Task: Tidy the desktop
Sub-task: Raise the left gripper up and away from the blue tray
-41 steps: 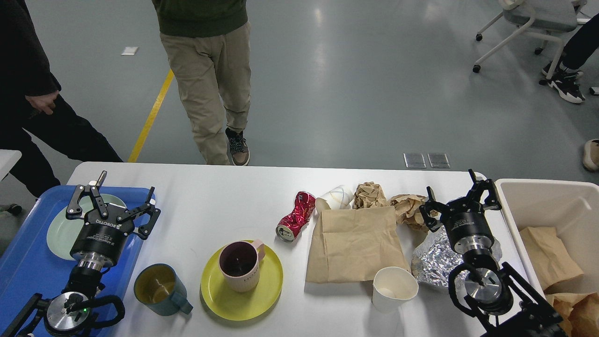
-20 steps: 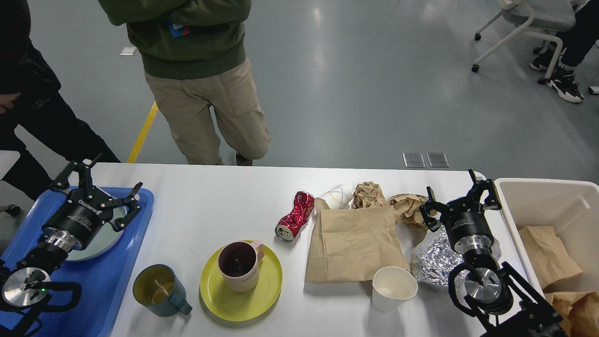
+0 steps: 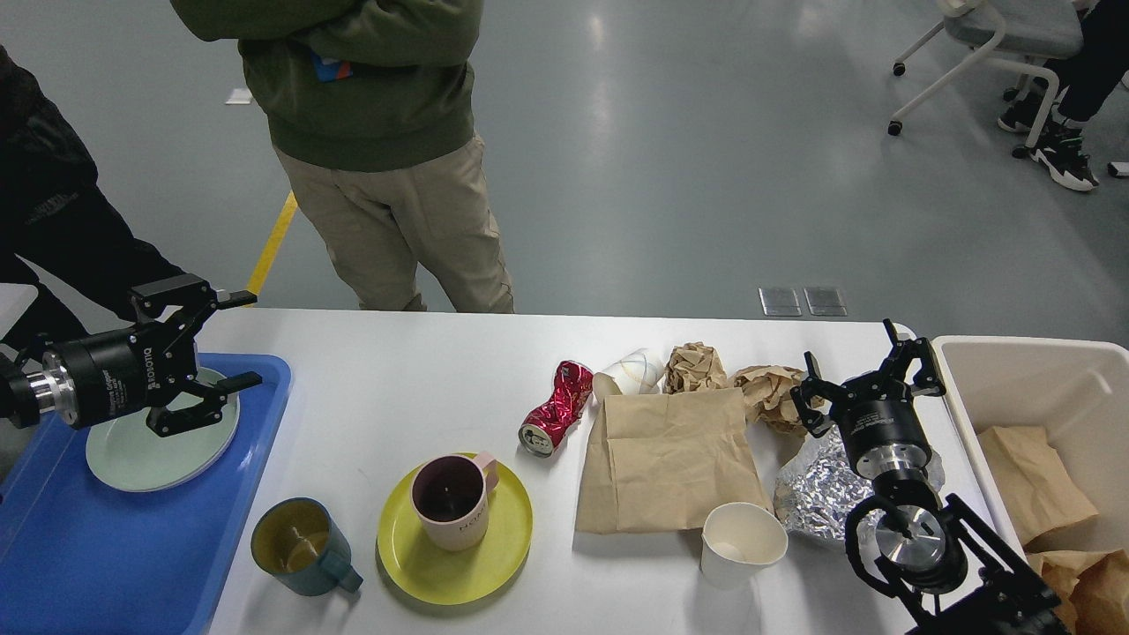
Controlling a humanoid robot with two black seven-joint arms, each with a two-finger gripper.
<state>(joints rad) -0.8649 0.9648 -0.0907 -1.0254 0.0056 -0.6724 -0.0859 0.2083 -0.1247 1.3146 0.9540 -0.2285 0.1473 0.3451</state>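
The white desktop point(image 3: 414, 370) holds a pink mug point(image 3: 452, 499) on a yellow plate point(image 3: 503, 551), a blue-green mug point(image 3: 298, 545), a crushed red can point(image 3: 557, 407), a flat brown paper bag point(image 3: 672, 460), crumpled brown paper point(image 3: 697, 367), a white paper cup point(image 3: 743, 543), a tipped paper cup point(image 3: 633, 372) and crumpled foil point(image 3: 816, 490). My left gripper point(image 3: 240, 339) is open and empty, pointing right above the blue tray's far end. My right gripper point(image 3: 869, 362) is open and empty, above the foil and crumpled paper.
A blue tray point(image 3: 115, 547) at the left holds a pale green plate point(image 3: 159, 441). A beige bin point(image 3: 1032, 388) at the right holds brown paper bags point(image 3: 1039, 485). Two people stand at the desk's far left edge point(image 3: 388, 176).
My left arm has risen slightly, its gripper turning to point right over the tray. The right arm has not moved. The person in khaki trousers stepped closer.
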